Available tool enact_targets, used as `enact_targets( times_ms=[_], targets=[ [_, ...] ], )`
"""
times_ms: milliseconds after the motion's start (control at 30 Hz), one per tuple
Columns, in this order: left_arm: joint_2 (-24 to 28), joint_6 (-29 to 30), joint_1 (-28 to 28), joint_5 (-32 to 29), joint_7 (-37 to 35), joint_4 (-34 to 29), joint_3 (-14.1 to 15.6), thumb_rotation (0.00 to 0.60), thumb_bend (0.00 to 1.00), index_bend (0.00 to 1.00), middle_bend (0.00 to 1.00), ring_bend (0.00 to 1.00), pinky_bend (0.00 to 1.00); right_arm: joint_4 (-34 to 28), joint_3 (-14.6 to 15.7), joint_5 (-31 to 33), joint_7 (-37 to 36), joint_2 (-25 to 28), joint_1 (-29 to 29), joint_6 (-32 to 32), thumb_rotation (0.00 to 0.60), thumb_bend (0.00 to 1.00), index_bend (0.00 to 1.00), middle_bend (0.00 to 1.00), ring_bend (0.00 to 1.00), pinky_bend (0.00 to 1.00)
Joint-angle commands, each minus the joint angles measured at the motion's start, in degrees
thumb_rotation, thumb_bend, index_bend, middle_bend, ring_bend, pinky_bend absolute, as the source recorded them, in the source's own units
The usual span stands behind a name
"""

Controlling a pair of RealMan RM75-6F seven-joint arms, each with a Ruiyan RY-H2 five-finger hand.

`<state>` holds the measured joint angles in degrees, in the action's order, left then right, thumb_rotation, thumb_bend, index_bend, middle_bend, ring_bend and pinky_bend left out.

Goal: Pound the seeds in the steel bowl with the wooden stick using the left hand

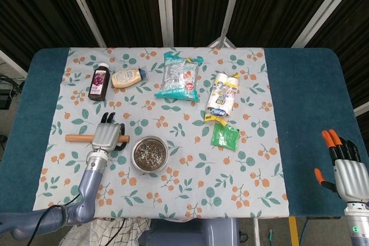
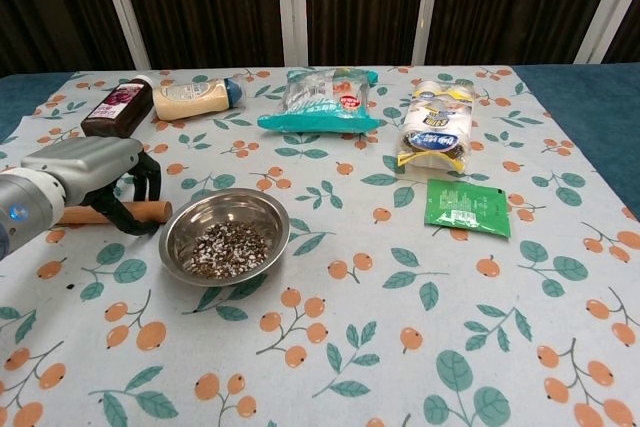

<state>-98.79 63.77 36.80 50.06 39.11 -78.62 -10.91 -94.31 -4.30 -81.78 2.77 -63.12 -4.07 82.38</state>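
The wooden stick (image 1: 75, 138) (image 2: 151, 211) lies flat on the flowered cloth, left of the steel bowl (image 1: 150, 139) (image 2: 225, 198). Crushed seeds (image 1: 150, 155) (image 2: 228, 247) fill the bowl's bottom. My left hand (image 1: 105, 135) (image 2: 85, 172) rests over the stick's right half, fingers spread across its far side and thumb on its near side, not clamped tight. The middle of the stick is hidden under the hand. My right hand (image 1: 346, 171) hangs open off the table's right front corner, seen only in the head view.
At the back stand a dark bottle (image 1: 99, 82) (image 2: 118, 107), a sauce bottle (image 1: 127, 77), a teal bag (image 1: 179, 77) and a white-yellow pack (image 1: 222, 96). A green sachet (image 1: 225, 136) lies right of the bowl.
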Motion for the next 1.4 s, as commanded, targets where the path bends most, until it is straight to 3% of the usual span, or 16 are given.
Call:
enact_targets(
  times_ms=[33, 300, 733, 900, 1167, 1400],
  targets=[
    [-0.1, 0.3, 0.1, 0.3, -0.1, 0.1, 0.0, 0.6, 0.45, 0.58, 0.63, 0.11, 0.0, 0.0, 0.0, 0.0, 0.0, 0.0, 0.0, 0.1, 0.6, 0.37, 0.0, 0.0, 0.0, 0.0],
    [0.3, 2.0, -0.2, 2.9, -1.6, -0.4, 0.3, 0.6, 0.59, 0.61, 0.67, 0.14, 0.0, -0.1, 0.0, 0.2, 0.2, 0.0, 0.1, 0.1, 0.6, 0.37, 0.0, 0.0, 0.0, 0.0],
    [7.8, 6.0, -2.1, 12.0, -7.5, -9.6, 0.7, 0.6, 0.65, 0.62, 0.68, 0.16, 0.02, -0.3, 0.1, 0.2, 0.8, -0.2, 0.3, 0.3, 0.6, 0.37, 0.0, 0.0, 0.0, 0.0],
    [11.3, 7.3, -2.8, 16.2, -12.4, -13.3, 0.0, 0.6, 0.66, 0.62, 0.68, 0.16, 0.02, -0.4, 0.1, 0.4, 0.9, -0.2, 0.4, 0.4, 0.6, 0.37, 0.0, 0.0, 0.0, 0.0],
    [14.9, 8.4, -3.4, 23.0, -20.6, -13.7, -0.1, 0.6, 0.66, 0.62, 0.68, 0.18, 0.05, -0.4, 0.1, 0.4, 1.2, -0.3, 0.4, 0.4, 0.6, 0.37, 0.0, 0.0, 0.0, 0.0],
    [11.6, 13.5, -4.3, 30.7, -33.1, -10.1, -0.3, 0.6, 0.66, 0.62, 0.68, 0.18, 0.05, -0.4, 0.0, 0.5, 1.5, -0.4, 0.4, 0.4, 0.6, 0.37, 0.0, 0.0, 0.0, 0.0]
  ],
)
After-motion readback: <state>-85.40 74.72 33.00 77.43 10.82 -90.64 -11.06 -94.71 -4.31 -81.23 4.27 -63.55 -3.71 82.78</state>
